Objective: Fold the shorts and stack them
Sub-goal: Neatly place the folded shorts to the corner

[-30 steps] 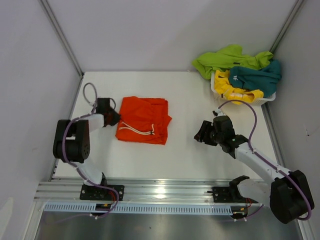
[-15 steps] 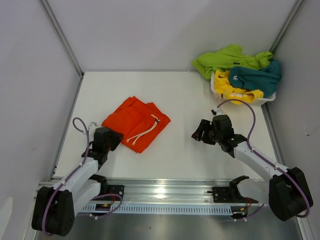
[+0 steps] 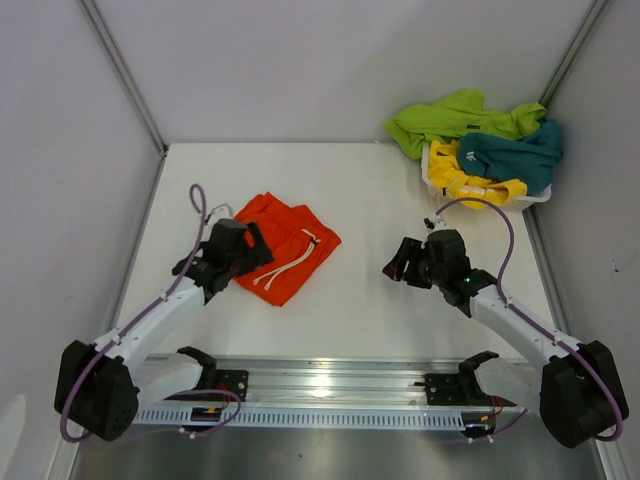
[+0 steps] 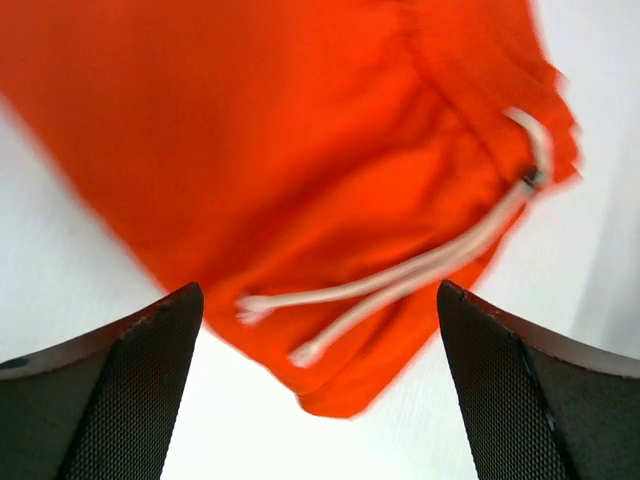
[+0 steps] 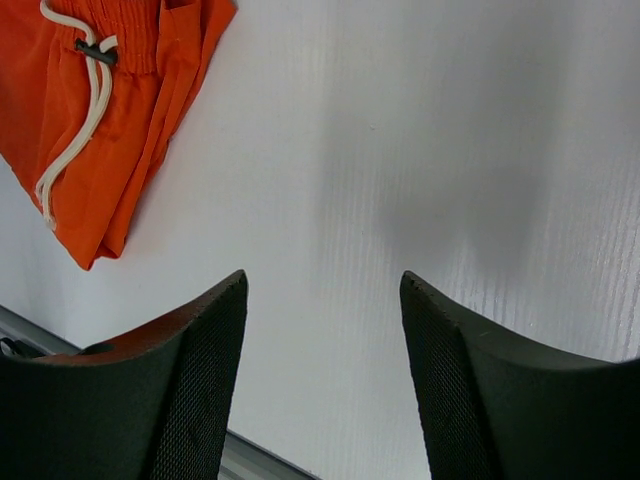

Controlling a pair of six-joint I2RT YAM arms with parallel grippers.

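- The left claw (image 3: 257, 244) stands spread wide and grips nothing; its two fingers (image 4: 120, 390) sit far apart at either side of the wrist view.
- The orange shorts (image 3: 290, 250) lie flat on the white table (image 3: 370, 200) directly ahead of and beneath that claw, filling the space beyond its fingertips. Whether the fingers touch the fabric I cannot tell.
- The white drawstring (image 4: 400, 285) trails across the cloth just ahead of the left claw, running toward its right finger.
- The right claw (image 3: 400, 260) is also parted and empty, with only bare table between its fingers (image 5: 190, 400).
- From the right claw, the orange shorts are ahead and off to the left, well apart from it.
- Behind the right claw, at the far right corner, stands a white basket (image 3: 430, 172).
- Yellow shorts (image 3: 455, 170) and teal shorts (image 3: 515, 155) are heaped in it, and lime green shorts (image 3: 450, 115) drape over its far rim.
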